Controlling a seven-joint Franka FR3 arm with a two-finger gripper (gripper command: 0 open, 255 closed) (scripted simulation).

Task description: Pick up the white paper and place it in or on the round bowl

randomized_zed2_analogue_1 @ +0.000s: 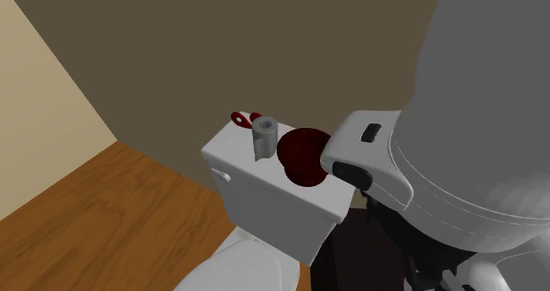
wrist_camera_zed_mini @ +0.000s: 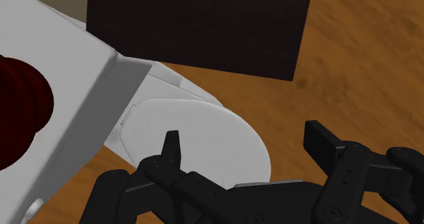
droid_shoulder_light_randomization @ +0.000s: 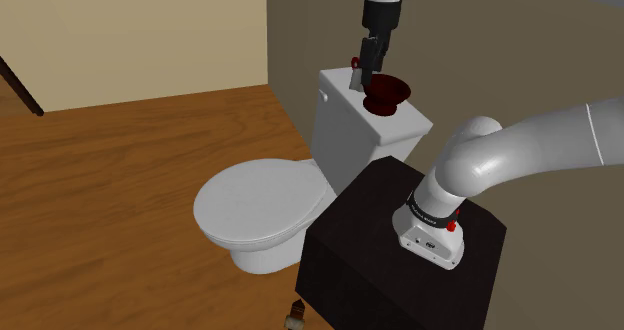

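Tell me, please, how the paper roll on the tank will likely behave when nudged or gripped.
The paper roll stands on end on the tank, so a high nudge would probably tip and roll it. It looks hollow, so likely light and squashable.

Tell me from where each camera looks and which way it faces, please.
Shoulder view: beside and behind the stand, looking down toward the toilet tank; shows the arm and tool.
Second exterior view: close beside the arm, facing the paper roll and dark red bowl on the tank; arm at its right.
Wrist view: at the tool, looking down at the toilet lid; its open fingers show.
Shared: tank and bowl.
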